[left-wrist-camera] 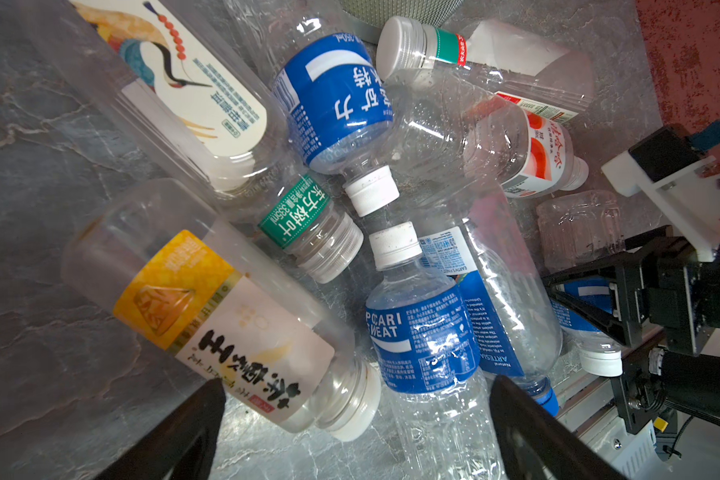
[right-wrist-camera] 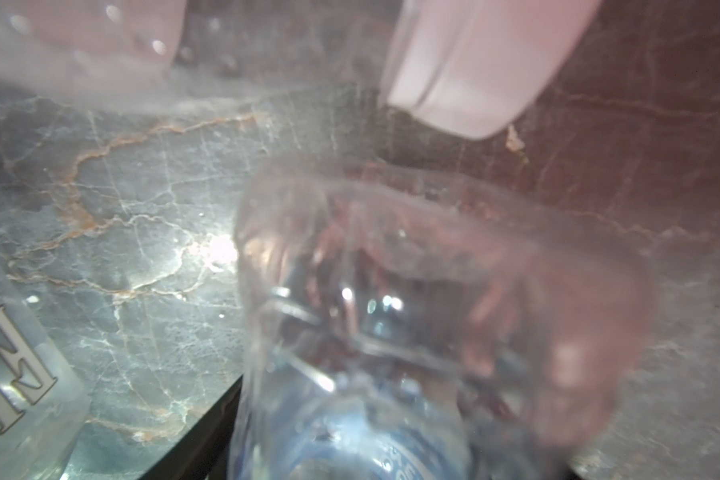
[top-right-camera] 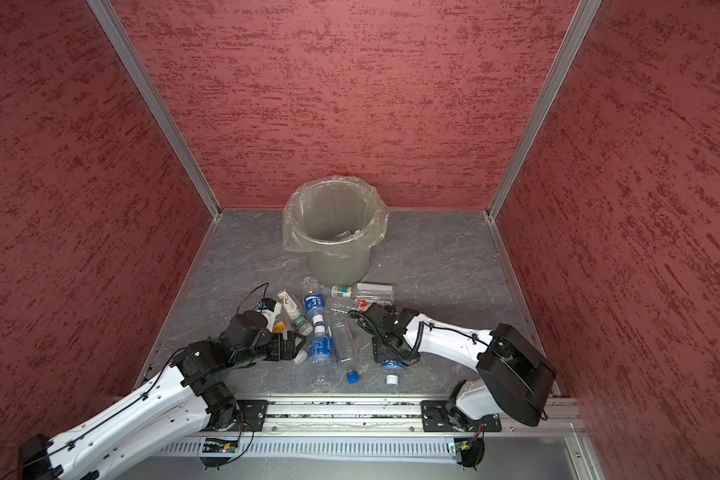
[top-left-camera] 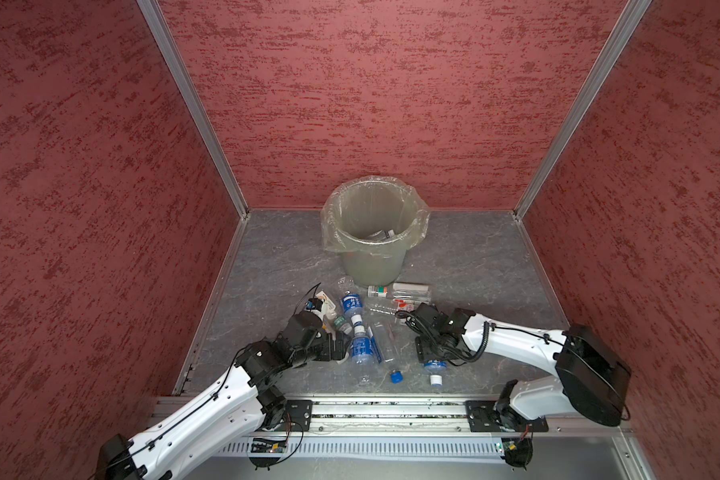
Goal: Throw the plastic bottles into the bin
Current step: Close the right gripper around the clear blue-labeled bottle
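Observation:
Several plastic bottles lie in a heap on the grey floor in front of the bin, which holds a few more. My left gripper is open, low over the heap. Between its fingers lie the cap end of a yellow-labelled bottle and the base of a blue Pocari Sweat bottle. My right gripper points down astride a blue-labelled bottle with a white cap, still on the floor. One dark finger lies along its side; the other is hidden.
Red textured walls close in the left, back and right. A metal rail runs along the near edge. A clear bottle with a blue cap lies between the two grippers. The right gripper's black frame stands close beside the heap.

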